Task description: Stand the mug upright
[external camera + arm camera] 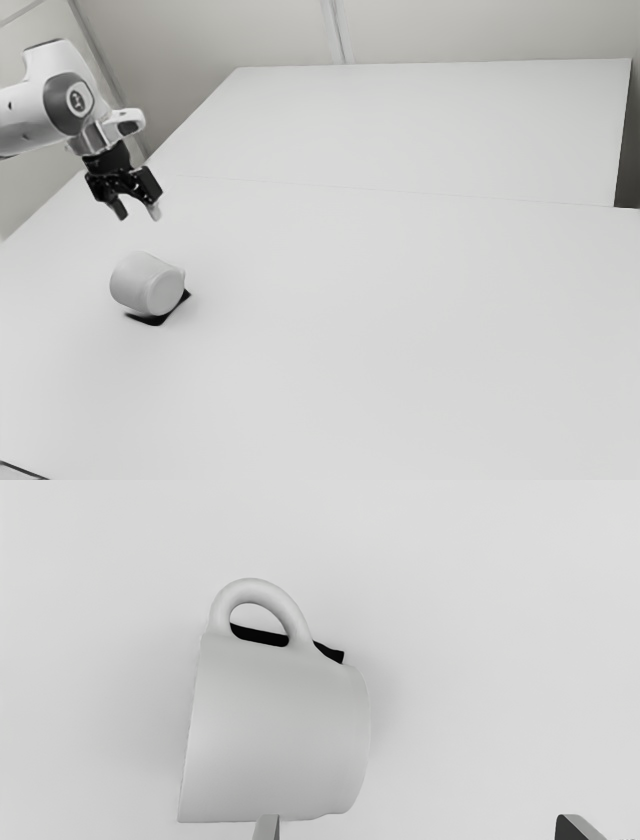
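Backing white table, pale wall

White arm, round dark-grey joint cap — black end effector.

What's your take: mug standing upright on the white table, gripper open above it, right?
Not quite: the mug is lying on its side, as the exterior view shows. The rest is right: it is on the white table, and the gripper is open above it.
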